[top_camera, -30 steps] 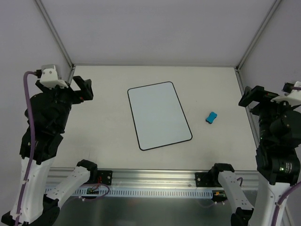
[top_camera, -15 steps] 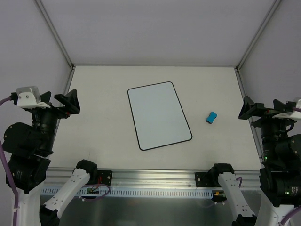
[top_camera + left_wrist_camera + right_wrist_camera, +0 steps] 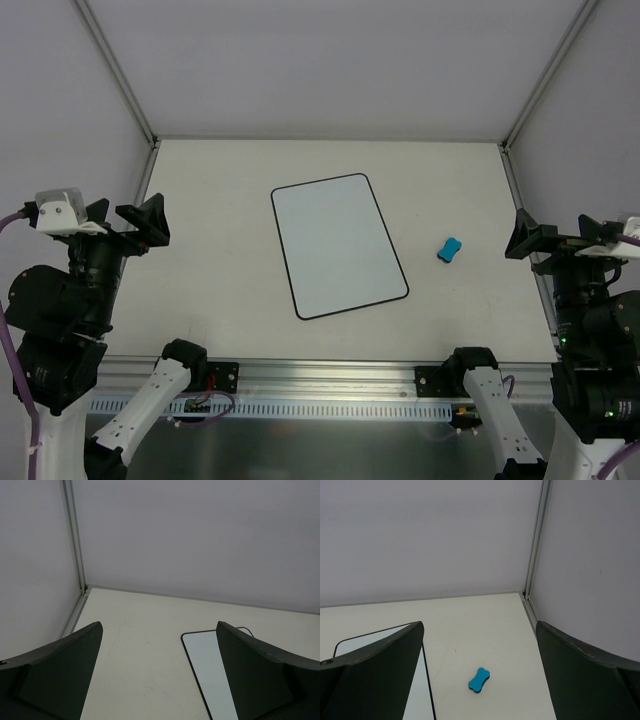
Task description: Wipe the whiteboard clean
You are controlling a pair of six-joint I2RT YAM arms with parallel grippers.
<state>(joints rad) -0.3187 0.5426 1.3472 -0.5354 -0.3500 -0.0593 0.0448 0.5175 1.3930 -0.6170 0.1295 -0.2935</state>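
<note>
The left gripper (image 3: 122, 218) is up in the air over the left edge of the table (image 3: 215, 270). Its two black fingers (image 3: 60, 672) are spread wide apart and nothing is between them. It is well apart from the board.

The whiteboard (image 3: 338, 246) lies flat near the middle of the table. Its long way runs from the back wall toward the arms. It is turned a little, so the near end leans to the right and the far end leans to the left. It has a thin black rim and round corners. Its face is plain white all over. In the left wrist view, one far corner of it shows between the fingers.

A small blue eraser (image 3: 450, 249) lies on the table to the right of the board, near it but not touching. It looks like a little bone.

The right gripper (image 3: 556, 238) hangs over the right edge of the table. Its fingers (image 3: 372, 670) are wide apart too, and it holds nothing.
</note>
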